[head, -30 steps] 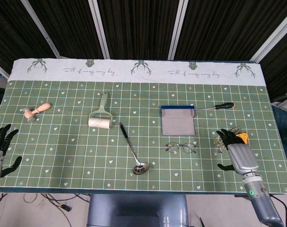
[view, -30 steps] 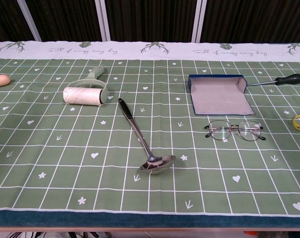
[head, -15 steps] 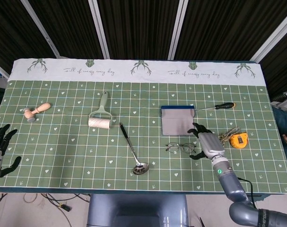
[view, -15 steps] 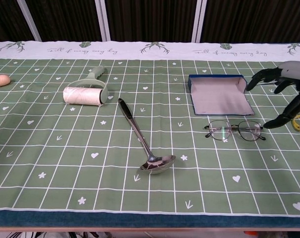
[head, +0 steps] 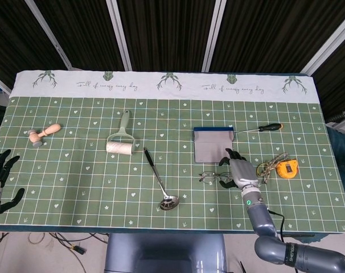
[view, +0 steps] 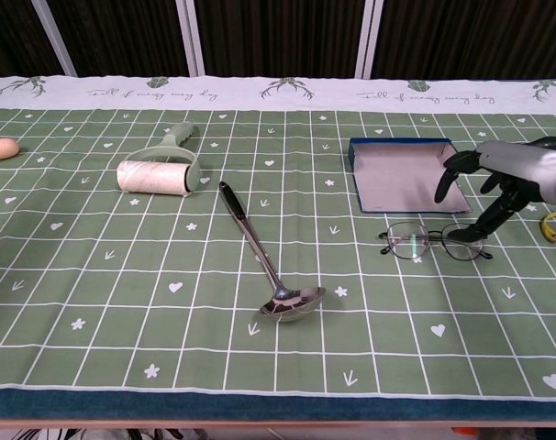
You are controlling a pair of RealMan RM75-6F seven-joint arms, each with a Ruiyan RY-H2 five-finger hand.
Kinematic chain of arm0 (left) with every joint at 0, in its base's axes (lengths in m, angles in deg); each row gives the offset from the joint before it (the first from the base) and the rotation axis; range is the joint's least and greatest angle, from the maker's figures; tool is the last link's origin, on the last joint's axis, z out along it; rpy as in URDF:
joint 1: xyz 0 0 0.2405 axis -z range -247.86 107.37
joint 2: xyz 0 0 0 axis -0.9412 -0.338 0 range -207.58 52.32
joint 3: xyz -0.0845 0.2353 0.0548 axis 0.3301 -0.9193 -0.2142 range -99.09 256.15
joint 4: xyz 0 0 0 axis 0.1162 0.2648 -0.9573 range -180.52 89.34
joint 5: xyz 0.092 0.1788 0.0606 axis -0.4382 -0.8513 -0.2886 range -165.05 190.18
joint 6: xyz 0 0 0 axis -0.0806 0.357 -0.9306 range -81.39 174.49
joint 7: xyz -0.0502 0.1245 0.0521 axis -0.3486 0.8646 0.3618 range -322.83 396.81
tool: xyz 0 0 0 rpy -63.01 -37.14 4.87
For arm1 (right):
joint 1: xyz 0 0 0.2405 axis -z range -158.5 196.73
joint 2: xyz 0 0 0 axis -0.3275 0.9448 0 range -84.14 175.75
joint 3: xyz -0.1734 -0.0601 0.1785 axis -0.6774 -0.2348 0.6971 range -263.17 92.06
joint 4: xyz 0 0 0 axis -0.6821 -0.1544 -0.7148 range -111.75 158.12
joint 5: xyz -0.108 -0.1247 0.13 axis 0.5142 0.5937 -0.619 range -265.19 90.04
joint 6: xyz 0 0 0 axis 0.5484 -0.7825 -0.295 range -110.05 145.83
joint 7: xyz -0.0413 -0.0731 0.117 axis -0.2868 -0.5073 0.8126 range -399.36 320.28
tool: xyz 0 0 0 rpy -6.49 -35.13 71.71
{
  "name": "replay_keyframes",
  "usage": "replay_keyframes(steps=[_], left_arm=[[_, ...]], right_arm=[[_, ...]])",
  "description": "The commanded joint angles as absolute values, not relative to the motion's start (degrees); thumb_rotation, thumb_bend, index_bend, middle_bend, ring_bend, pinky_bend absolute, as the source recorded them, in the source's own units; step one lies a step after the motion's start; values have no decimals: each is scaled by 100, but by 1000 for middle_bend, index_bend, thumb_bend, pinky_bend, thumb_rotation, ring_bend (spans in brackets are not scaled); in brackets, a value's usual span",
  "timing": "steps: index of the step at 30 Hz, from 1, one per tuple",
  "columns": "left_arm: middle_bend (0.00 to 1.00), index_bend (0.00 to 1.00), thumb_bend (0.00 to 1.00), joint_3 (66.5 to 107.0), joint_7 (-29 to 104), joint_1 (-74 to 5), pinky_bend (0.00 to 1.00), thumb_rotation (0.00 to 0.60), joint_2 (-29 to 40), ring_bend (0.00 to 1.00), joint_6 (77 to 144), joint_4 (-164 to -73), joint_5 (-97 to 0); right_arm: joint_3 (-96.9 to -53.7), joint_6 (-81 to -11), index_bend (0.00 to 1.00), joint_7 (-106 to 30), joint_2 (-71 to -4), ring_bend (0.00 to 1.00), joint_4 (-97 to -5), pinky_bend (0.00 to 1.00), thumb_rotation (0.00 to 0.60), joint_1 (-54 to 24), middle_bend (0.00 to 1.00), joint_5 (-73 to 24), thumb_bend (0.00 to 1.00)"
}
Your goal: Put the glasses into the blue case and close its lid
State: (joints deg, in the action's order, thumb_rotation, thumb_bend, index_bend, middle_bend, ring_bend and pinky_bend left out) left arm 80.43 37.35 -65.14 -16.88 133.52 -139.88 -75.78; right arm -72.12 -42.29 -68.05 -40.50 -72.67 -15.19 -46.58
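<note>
Reaching for the glasses (view: pixel 434 241) with right hand (view: pixel 498 179) spread and empty over their right lens, pending a grasp and transfer into the open blue case (view: pixel 402 174).

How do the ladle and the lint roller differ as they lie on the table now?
The ladle is shiny metal with a dark handle; the lint roller is pale green with a white roll. The ladle is long and slim and lies diagonally, bowl toward the near edge; the lint roller is shorter and bulkier, its handle pointing away. Both lie flat on the green cloth, far from either hand.
</note>
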Motion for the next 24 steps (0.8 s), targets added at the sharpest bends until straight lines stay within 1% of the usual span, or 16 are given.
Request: replay_keyframes(steps=[1, 10, 24], left_arm=[[0, 89, 316, 8044, 3745, -6514, 0, 600, -1689, 0, 13347, -13990, -7571], [0, 89, 316, 8061, 3758, -6519, 0, 600, -1692, 0, 13351, -14018, -7540], [0, 88, 316, 8079, 3763, -6522, 0, 600, -1691, 0, 13347, -14012, -7505]], right_arm=[[-7258, -4173, 418, -6724, -4127, 80, -7126, 186, 600, -1550, 84, -4664, 329], [-7358, -4125, 486, -6463, -4307, 80, -6827, 186, 600, -1546, 84, -4487, 331], [-7358, -4051, 508, -6312, -4557, 81, -6373, 186, 600, -1621, 84, -4482, 341]])
